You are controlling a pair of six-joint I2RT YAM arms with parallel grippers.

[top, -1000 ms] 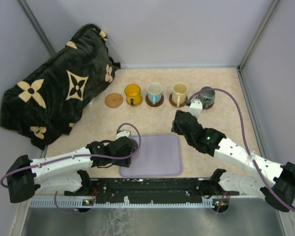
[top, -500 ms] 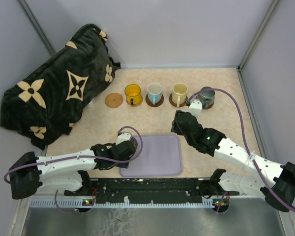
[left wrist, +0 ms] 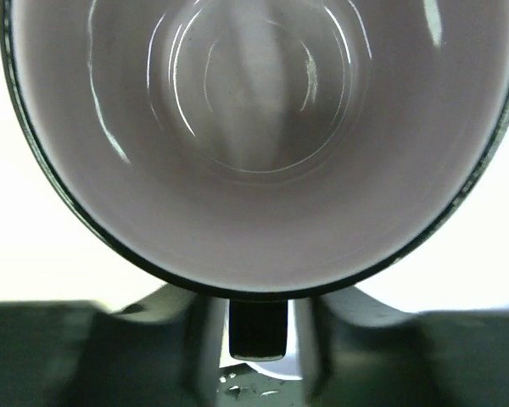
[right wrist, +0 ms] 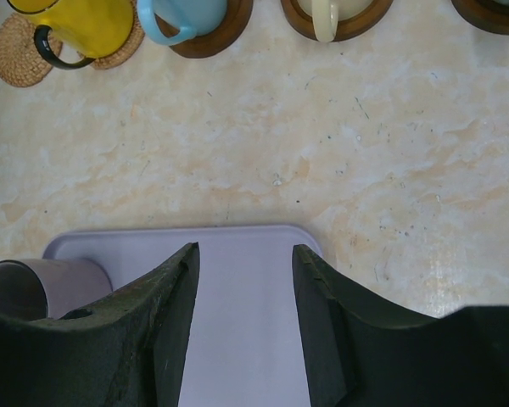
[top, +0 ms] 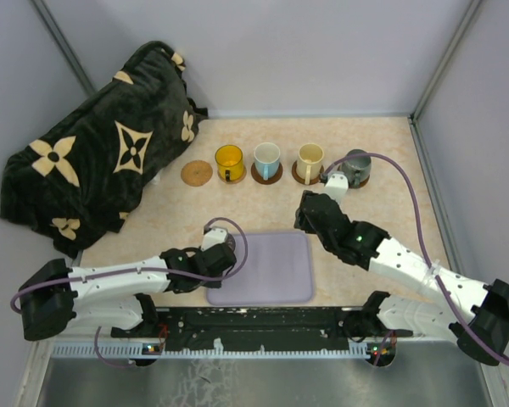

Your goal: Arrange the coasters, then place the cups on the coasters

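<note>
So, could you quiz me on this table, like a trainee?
1. True or false: every mug already stands on a round wooden coaster.
2. How many mugs stand in the back row?
3. What is between the right arm's fingers? A) mug B) nothing C) coaster
Key: 1 false, the translucent purple-grey mug sits on the flat lavender tray; 2 four: yellow mug, blue-handled white mug, cream mug, dark grey-green mug; 3 B.

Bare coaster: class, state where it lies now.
In the top view the bare coaster lies at the left end of the back row, just left of the yellow cup, near the dark blanket.
</note>
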